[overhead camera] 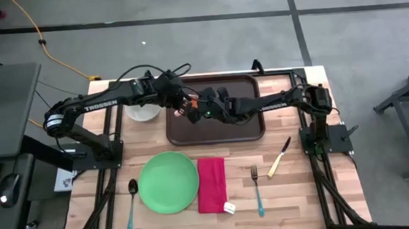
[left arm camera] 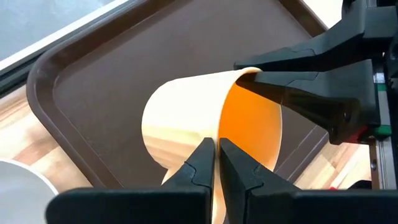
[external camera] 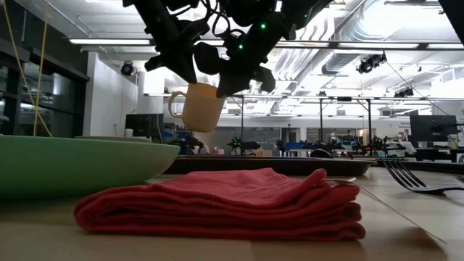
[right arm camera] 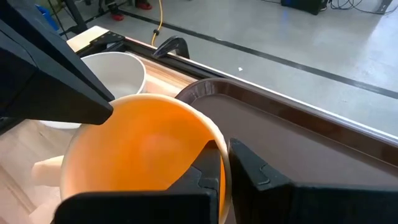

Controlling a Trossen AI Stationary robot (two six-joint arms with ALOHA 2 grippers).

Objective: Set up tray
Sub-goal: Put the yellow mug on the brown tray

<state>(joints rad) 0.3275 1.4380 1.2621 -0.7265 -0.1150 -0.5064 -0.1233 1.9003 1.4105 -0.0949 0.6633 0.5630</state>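
A large dark brown rectangular plastic tray (overhead camera: 246,126) with rounded corners and a raised rim lies at the 12 o'clock side of the pale wooden table (overhead camera: 305,187), its floor bare. Above its 9 o'clock end both arms hold one cream-coloured mug with an orange inside (external camera: 201,106), lifted clear of the table. The left gripper (left arm camera: 216,163) is clenched on the mug's rim, one finger inside and one outside. The right gripper (right arm camera: 224,163) is clenched on the rim at the opposite side.

Nearer the 6 o'clock edge lie a round green plate (overhead camera: 168,182), a folded red cloth napkin (overhead camera: 211,184), a blue-handled spoon (overhead camera: 131,204), a fork (overhead camera: 256,189) and a knife (overhead camera: 279,157). A white round bowl (overhead camera: 143,110) sits just beside the tray at its 9 o'clock end.

The tray looks stiff, light and smooth, likely slippery on the wood. Its raised rim, taken along a long edge, seems the best hold. The mug looks hard and breakable, so it calls for a gentle set-down.
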